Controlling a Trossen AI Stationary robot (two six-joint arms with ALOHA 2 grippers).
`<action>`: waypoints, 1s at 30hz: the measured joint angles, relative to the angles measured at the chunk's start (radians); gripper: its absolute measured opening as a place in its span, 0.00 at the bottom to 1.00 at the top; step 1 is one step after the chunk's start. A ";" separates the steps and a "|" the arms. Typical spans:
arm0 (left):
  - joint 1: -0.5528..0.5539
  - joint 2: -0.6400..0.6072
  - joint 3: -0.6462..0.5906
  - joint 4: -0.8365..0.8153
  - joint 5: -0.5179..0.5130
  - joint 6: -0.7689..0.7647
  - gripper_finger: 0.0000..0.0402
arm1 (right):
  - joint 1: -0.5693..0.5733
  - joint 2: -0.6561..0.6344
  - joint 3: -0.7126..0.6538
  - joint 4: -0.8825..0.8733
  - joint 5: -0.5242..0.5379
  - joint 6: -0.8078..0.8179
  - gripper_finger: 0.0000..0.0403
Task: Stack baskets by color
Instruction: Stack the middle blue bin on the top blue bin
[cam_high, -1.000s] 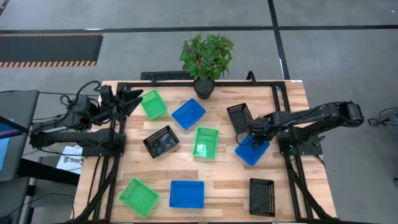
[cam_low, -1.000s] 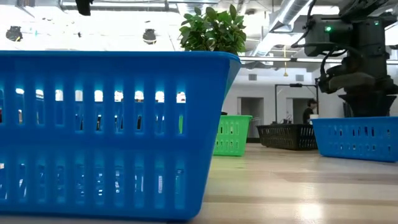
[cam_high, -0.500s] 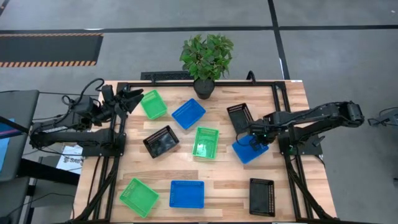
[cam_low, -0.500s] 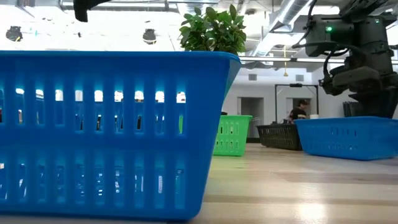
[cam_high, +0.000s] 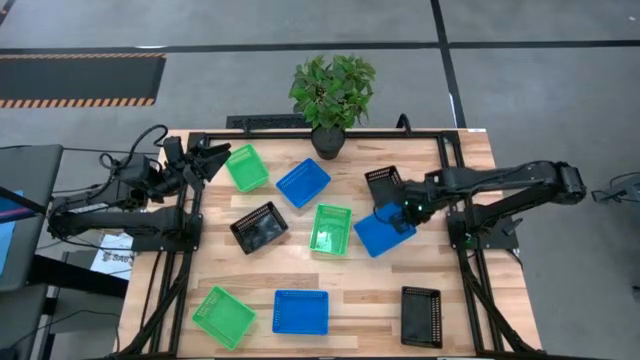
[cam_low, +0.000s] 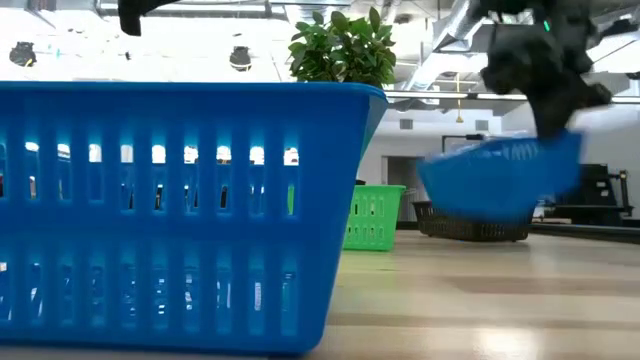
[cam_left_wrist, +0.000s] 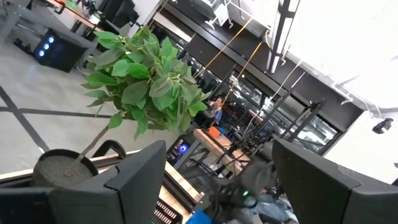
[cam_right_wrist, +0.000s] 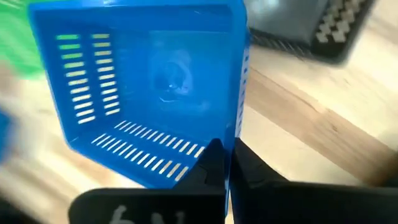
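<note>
Wooden table (cam_high: 350, 285) now shows the right gripper (cam_high: 404, 212) clenched on a blue basket's (cam_high: 376, 234) rim, lifted and carried left toward the middle, starting the blue stack; the left gripper (cam_high: 208, 160) waits released far-left.

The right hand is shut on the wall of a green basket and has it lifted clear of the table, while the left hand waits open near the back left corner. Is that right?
Not quite: the basket is blue, not green. The right wrist view shows the right hand shut on the wall of a blue basket, and the low view shows it lifted clear of the table. The left hand does wait open near the back left corner.
</note>
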 joint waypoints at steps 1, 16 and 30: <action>0.000 0.000 0.000 0.000 0.000 0.000 0.70 | 0.000 0.000 0.038 0.005 0.016 -0.001 0.02; 0.000 0.000 0.000 -0.017 -0.038 -0.021 0.70 | -0.196 0.281 0.419 0.378 0.142 -0.434 0.02; 0.000 0.000 0.000 -0.045 -0.059 -0.016 0.70 | -0.247 0.653 0.592 0.409 0.033 -0.655 0.04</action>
